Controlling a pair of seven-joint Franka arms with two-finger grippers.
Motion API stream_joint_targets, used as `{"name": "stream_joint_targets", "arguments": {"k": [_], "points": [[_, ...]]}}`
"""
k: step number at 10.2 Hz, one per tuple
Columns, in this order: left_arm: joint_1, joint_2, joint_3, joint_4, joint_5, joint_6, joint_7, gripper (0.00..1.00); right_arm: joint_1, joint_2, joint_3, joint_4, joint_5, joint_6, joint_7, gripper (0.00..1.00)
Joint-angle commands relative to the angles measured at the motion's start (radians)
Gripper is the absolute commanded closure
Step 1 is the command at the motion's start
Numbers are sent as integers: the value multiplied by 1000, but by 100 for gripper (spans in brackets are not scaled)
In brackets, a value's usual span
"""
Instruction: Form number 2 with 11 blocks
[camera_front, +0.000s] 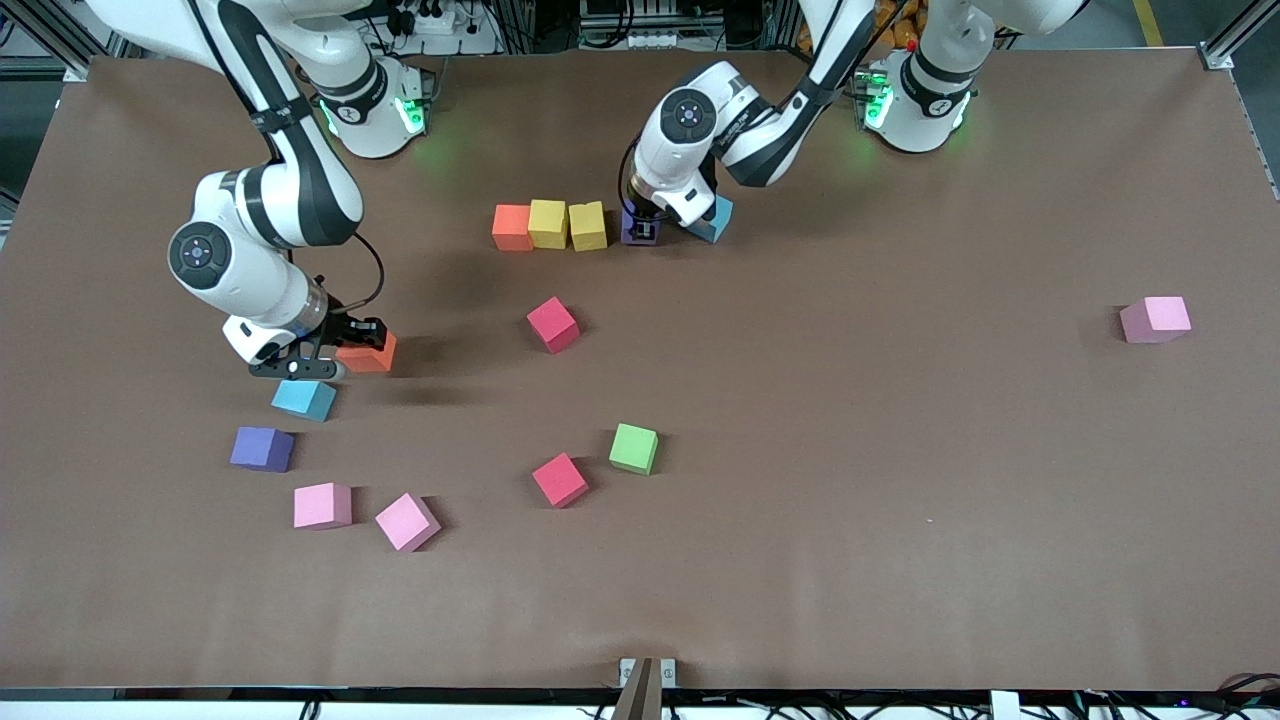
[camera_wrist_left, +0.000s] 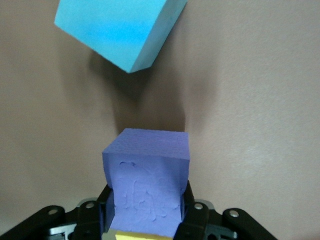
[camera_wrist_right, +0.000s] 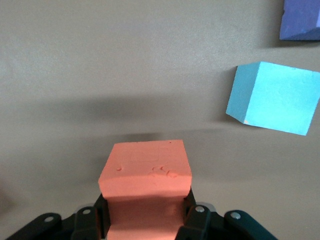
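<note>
Low in the front view, toward the right arm's end: two pinks (camera_front: 322, 505) (camera_front: 407, 521), loose and askew. Low centre: a red (camera_front: 560, 480) and a green (camera_front: 633, 448), apart from each other. Just above the pinks lie a spare purple (camera_front: 262, 449) and a spare blue (camera_front: 303, 398).

The right gripper (camera_front: 345, 355) is just above that blue, fingers pinching the orange block (camera_front: 370, 352). The right wrist view shows the right gripper (camera_wrist_right: 145, 220) clamped on the orange (camera_wrist_right: 146, 170), with blue (camera_wrist_right: 273, 97) and purple (camera_wrist_right: 300, 20) off to one side. The orange looks well off the table. This arm is well apart from the row.

Mid frame: a second red (camera_front: 553, 324), tilted. A lone pink (camera_front: 1155, 319) sits well out toward the left arm's end.

Top centre is the start of the 2, a row of orange (camera_front: 511, 227), yellow (camera_front: 547, 222) and yellow (camera_front: 587, 225), all touching. The left gripper (camera_front: 640, 232) is at the row's end toward the left arm's end, closed on the purple block (camera_front: 632, 228). In the left wrist view the left gripper (camera_wrist_left: 146, 217) squeezes the purple (camera_wrist_left: 147, 165), and a yellow sliver (camera_wrist_left: 142, 235) shows right at its edge.

Key relation: the held purple is just beside the last yellow, roughly on the row's line. The row is already three wide, so the purple probably belongs one row nearer the camera. Obstacle: a second blue (camera_front: 718, 218), tilted, just beside the gripper; the left wrist view shows it (camera_wrist_left: 117, 30) close ahead. The left arm is the nearer one for the digit.
</note>
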Motion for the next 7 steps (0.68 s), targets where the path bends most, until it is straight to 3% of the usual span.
{"name": "stream_joint_targets", "arguments": {"k": [1, 7], "points": [[-15, 15, -1, -5, -26, 49, -14, 100, 7, 9, -4, 28, 17, -17, 16, 100], [-30, 85, 2, 65, -21, 63, -51, 100, 7, 14, -4, 28, 17, -17, 16, 100]]}}
